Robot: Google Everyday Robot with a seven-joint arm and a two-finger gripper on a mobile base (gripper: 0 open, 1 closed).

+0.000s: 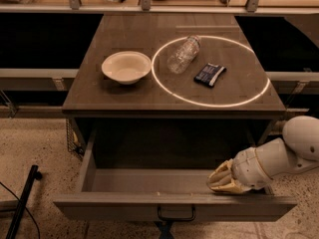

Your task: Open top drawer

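The top drawer (149,205) stands pulled far out below the tabletop, its inside empty. Its grey-beige front panel faces the bottom edge of the view, with a small black bail handle (176,213) at its middle. My gripper (223,179) comes in from the right on a white arm (279,156) and rests inside the drawer at its right end, just behind the front panel. Its beige fingers point left and down.
On the dark tabletop (99,96) sit a white bowl (126,67), a clear plastic bottle (183,53) on its side and a dark snack packet (210,74), the last two inside a ring of light. A black pole (22,203) leans at the lower left on the speckled floor.
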